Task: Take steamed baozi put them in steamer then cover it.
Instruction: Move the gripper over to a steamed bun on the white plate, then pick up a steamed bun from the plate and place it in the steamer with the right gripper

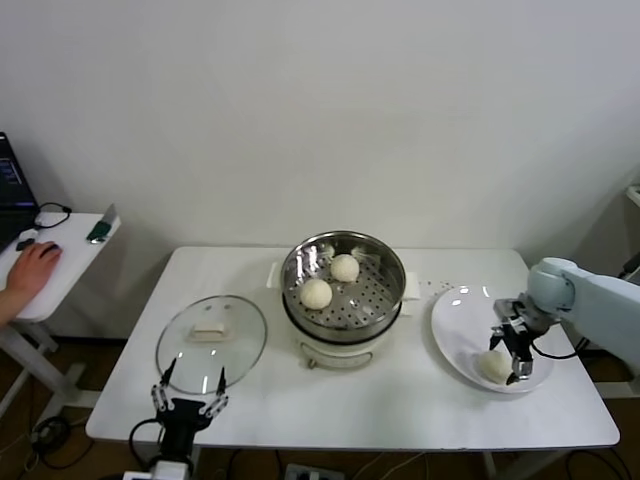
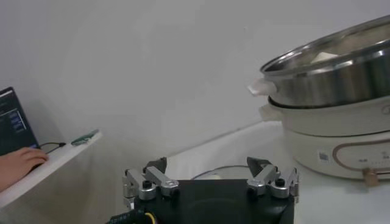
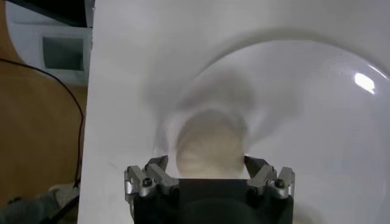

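Note:
The steamer (image 1: 377, 291) stands mid-table on its white pot base (image 1: 345, 350) and holds two baozi (image 1: 345, 267) (image 1: 316, 293). A third baozi (image 1: 492, 366) lies on the white plate (image 1: 458, 322) at the right. My right gripper (image 1: 506, 362) is down over it, open, with a finger on either side; the right wrist view shows the baozi (image 3: 210, 145) between the fingertips (image 3: 157, 164). The glass cover (image 1: 211, 345) lies flat on the table left of the steamer. My left gripper (image 1: 190, 385) is open and empty at the table's front edge, just in front of the cover.
A small side table (image 1: 70, 255) stands at the far left, with a person's hand (image 1: 33, 266) and a laptop on it. The steamer (image 2: 341, 79) and pot base (image 2: 341, 143) show off to one side in the left wrist view.

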Robot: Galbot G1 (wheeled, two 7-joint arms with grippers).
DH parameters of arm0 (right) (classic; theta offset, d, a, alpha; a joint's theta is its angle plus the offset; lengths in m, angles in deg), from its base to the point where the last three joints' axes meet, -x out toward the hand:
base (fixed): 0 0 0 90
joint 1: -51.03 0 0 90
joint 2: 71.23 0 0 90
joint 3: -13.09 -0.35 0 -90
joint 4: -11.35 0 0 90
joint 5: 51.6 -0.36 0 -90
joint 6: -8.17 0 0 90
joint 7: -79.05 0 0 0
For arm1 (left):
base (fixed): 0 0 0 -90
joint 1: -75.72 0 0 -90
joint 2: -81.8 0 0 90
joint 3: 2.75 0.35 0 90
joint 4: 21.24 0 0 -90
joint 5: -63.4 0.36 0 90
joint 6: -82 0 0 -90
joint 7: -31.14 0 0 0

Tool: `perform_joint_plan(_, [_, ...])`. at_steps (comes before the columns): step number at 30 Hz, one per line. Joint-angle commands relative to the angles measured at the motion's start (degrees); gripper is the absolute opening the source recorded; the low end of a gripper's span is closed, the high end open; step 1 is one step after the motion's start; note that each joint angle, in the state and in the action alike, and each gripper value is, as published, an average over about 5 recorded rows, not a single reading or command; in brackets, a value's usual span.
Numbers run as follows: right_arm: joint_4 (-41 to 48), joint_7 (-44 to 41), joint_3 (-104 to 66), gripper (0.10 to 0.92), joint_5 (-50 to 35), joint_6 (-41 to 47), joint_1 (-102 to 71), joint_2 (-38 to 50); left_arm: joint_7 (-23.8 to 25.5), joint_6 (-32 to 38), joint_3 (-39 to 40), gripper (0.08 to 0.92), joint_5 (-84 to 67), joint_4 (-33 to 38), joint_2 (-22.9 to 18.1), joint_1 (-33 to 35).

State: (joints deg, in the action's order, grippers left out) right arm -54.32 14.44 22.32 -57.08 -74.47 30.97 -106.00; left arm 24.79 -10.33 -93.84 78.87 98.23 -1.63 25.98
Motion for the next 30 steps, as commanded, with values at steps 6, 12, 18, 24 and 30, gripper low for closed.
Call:
perform_joint_plan(6, [1.77, 0.11, -1.21, 0.772, 1.51, -0.28, -1.33, -1.39, 0.4, 0.05, -0.29, 0.823, 0.2, -0.11, 0.63, -0.27])
perform_joint_plan(12, [1.97, 0.03, -0.81, 0.699, 1.55, -0.46, -1.01, -1.74, 0.37, 0.19, -0.29, 0.823, 0.39, -0.28, 0.51, -0.02])
perform_joint_plan(18, [1.77, -0.38, 0.1, 0.666, 1.59, -1.22, 0.82, -1.75, 0.41, 0.24, -0.36, 0.823, 0.44, -0.37, 0.57, 0.04])
perform_joint_plan(24, [1.17, -1.5, 5.04, 0.662, 1.73, -7.02, 9.57, -2.72, 0.58, 0.25, -0.23, 0.823, 0.42, -0.44, 0.75, -0.14])
perform_joint_plan(30, [-0.14, -4.93, 14.12, 0.667, 5.55, -22.09, 27.83, -8.4, 0.78, 0.05, 0.67, 0.823, 0.85, -0.63, 0.89, -0.58])
